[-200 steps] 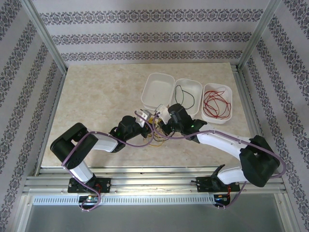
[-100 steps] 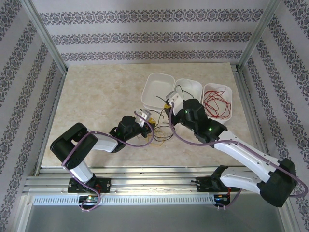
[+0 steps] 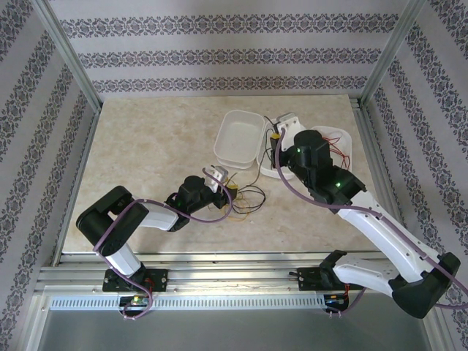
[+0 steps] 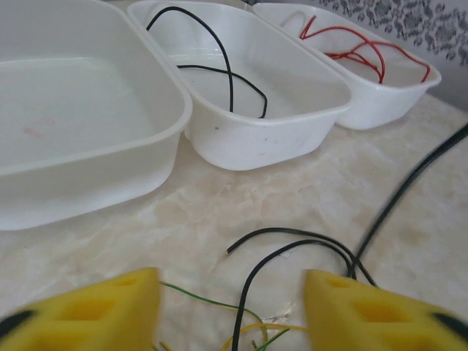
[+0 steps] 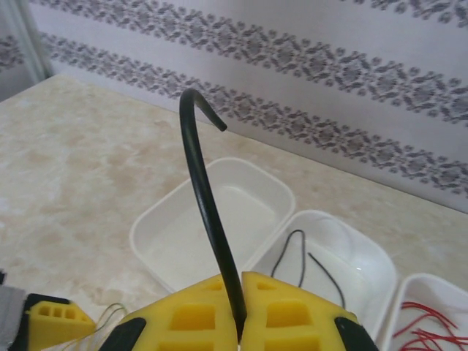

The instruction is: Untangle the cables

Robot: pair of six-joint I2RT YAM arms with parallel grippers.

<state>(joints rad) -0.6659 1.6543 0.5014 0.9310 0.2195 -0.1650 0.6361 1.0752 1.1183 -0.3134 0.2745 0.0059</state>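
Carrying one black cable (image 5: pixel 208 212) off the tangle (image 4: pixel 292 245).
Left gripper (image 4: pixel 227 307) hovers, fingers apart, over the tangle on the table (image 3: pixel 146 161); beyond, right gripper (image 5: pixel 240 307), clamped on that cable, has swung above the middle tray (image 4: pixel 278 139), likely dropping it next.

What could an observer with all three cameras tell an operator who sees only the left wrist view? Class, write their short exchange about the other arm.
Operator: Is the other arm holding anything?
Observer: Yes. In the right wrist view, the right pincer is shut on a black cable, whose free end curves upward.
Operator: Where is that pincer?
Observer: In the top view it hangs over the middle tub.
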